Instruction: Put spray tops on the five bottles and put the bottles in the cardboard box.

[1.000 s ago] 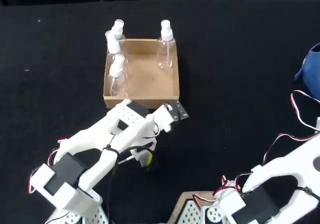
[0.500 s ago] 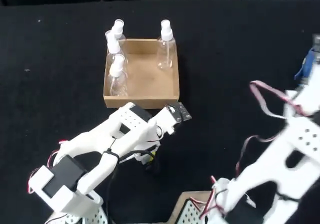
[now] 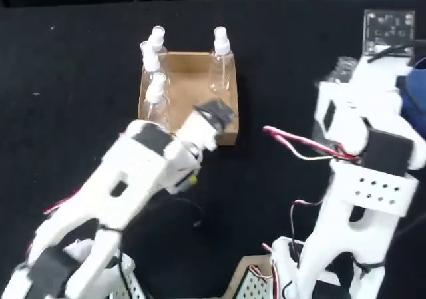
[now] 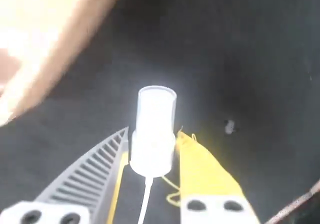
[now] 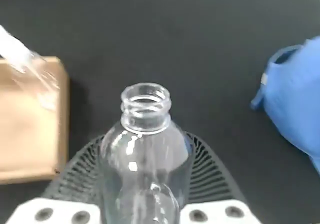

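Left claw (image 4: 152, 136) grasping spray top (image 4: 156, 109); right claw (image 5: 147, 149) grasping uncapped bottle (image 5: 146, 109); cardboard box (image 3: 190, 89) nearby.

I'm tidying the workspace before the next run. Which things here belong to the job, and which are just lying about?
Job: cardboard box; four capped bottles in it; uncapped bottle in the right end effector; spray top in the left end effector.
Lying about: blue item near the right arm.
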You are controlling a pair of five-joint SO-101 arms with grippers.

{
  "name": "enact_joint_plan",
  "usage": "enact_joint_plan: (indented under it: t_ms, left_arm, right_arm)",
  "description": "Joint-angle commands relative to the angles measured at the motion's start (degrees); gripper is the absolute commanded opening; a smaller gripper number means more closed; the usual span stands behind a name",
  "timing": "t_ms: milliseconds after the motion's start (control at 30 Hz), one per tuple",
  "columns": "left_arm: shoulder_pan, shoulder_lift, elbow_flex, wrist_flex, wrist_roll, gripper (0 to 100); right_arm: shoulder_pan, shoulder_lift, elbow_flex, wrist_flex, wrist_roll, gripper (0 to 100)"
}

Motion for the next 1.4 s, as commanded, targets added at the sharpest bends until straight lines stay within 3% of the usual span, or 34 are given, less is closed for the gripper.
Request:
enact_joint_plan:
  t_ms: [0, 167, 300, 433, 567, 767, 967, 1367]
  left_arm:
    - [-5.8, -6.5, -3.3, 1.1, 0.6, 3]
    - [-10.0, -8.8, -11.3, 9.1, 0.6, 3]
    - [-16.8, -9.2, -16.0, 14.2, 0.5, 3]
    - [-24.2, -8.8, -24.0, 14.2, 2.3, 3]
    - [-27.3, -8.9, -34.9, 9.1, 12.1, 3]
    - [-27.1, -8.7, -49.8, 5.5, 22.5, 3]
    - [-20.8, -8.7, -51.4, -1.1, 30.1, 3]
    - [-9.6, -9.1, -51.3, -7.4, 34.5, 3]
  right_arm:
    - [-5.7, -1.8, -2.7, -4.8, -3.2, 1.1]
    - [-11.8, -3.4, 1.5, -10.6, -8.8, 1.1]
    - [-15.0, -8.1, 8.7, -13.6, -9.0, 1.1]
    - [-19.4, -10.6, 17.7, -20.4, -9.4, 1.0]
    - [-25.2, -12.8, 27.0, -27.7, -9.5, 1.0]
    - [-30.5, -21.3, 38.8, -35.8, -10.6, 1.0]
    - [-36.7, -24.4, 47.0, -41.5, -10.6, 1.0]
    - [-38.4, -24.4, 58.3, -58.7, -11.0, 1.0]
